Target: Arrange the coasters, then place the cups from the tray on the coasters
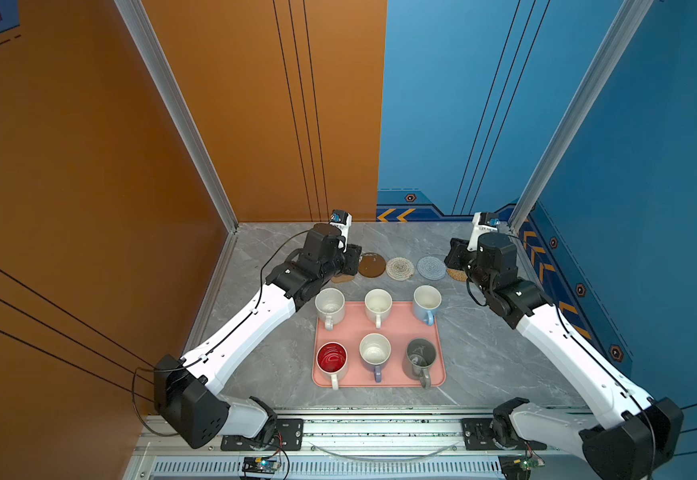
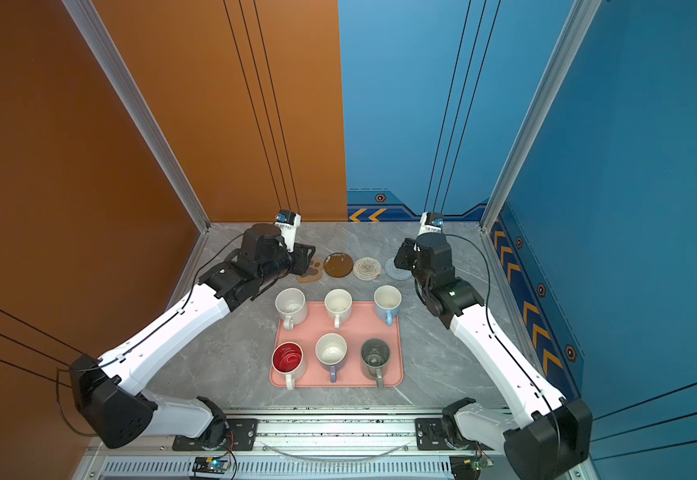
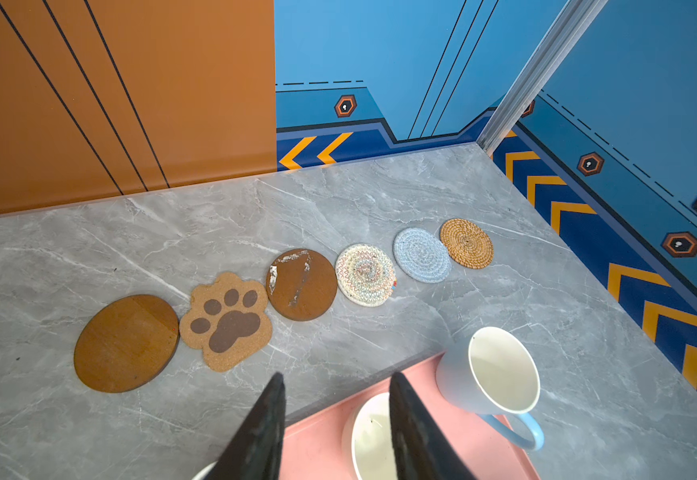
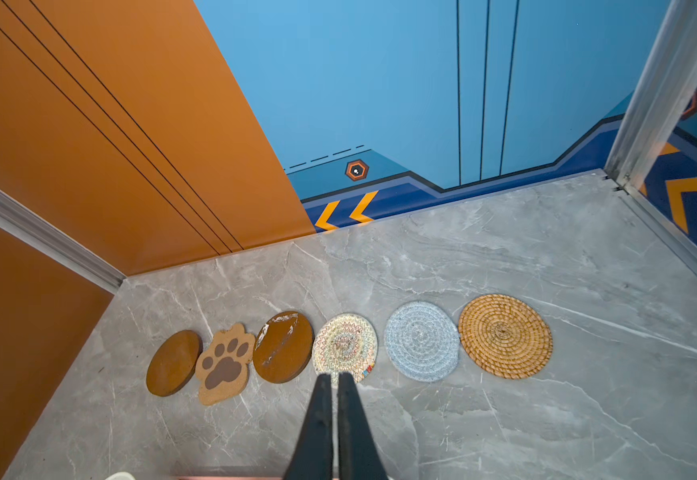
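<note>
Coasters (image 4: 421,340) all flat in one row along the far side of the desk (image 1: 483,353), just past the tray (image 1: 398,332). From the left end: a smooth brown disc (image 3: 126,343), a corky paw shape (image 3: 226,322) with dark toe spots, a scuffed brown disc (image 3: 301,284) with white scratches, a cream woven round (image 3: 365,275) with zigzag threads, a blue-grey rope round (image 3: 421,254), and a tan rattan round (image 3: 466,243) coiled like a snail. Close side by side, some touching. Arranging part: done, by the look of it.

Cups (image 1: 378,306) all six upright on the pink tray, in two rows of three. Shiny, hard and round, each with a loop handle. Far row: two white cups (image 1: 330,305) and a light blue cup (image 3: 492,370). Near row: a red-inside cup (image 1: 332,359), a lavender cup (image 1: 375,353) and a grey cup (image 1: 421,356).

Left claw (image 3: 337,376) spread, holding nothing, up near the far edge of the tray. Right claw (image 4: 334,375) pressed together, holding nothing, up above the desk in front of the cream woven round.

Next, most likely: cups onto coasters. Calls for opening the right claw, going down to a cup, pinching the rim or handle, lifting straight up, then setting down in the middle of a coaster. Slippery glaze, so a firm pinch. Bumpy, soft woven rounds, so a slow, level set-down to stop any tipping.
</note>
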Robot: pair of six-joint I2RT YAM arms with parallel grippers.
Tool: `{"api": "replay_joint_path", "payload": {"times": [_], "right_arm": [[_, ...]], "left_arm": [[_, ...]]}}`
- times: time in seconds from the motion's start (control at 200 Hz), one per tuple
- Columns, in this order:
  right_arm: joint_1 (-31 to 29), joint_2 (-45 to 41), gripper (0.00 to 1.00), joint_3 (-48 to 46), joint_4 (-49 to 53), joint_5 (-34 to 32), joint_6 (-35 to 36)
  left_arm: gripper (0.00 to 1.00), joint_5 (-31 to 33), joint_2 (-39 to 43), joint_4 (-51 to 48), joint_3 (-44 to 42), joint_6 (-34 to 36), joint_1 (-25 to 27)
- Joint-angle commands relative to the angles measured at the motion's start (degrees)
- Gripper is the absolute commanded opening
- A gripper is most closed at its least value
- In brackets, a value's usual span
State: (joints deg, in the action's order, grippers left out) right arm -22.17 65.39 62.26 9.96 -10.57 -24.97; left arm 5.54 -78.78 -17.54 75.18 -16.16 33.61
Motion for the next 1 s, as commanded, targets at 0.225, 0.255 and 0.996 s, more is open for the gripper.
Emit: {"api": "replay_joint_path", "payload": {"times": [0.225,0.255,0.996], "right_arm": [[-0.7,-9.5,0.0,-3.6,0.1,6.3,-4.7],[-0.9,-10.8,0.0,-4.3,0.4,6.4,-4.7],[-21.2,-16.7,0.04,-5.9,21.8,-13.6,-7.4]], "left_arm": [[0.42,6.1,5.7,15.6,-13.0,-4.4,3.8],[0.42,6.4,6.4,16.8,-14.6,-4.3,3.9],[0.42,7.6,9.7,22.1,-23.6,-0.4,4.0]]}}
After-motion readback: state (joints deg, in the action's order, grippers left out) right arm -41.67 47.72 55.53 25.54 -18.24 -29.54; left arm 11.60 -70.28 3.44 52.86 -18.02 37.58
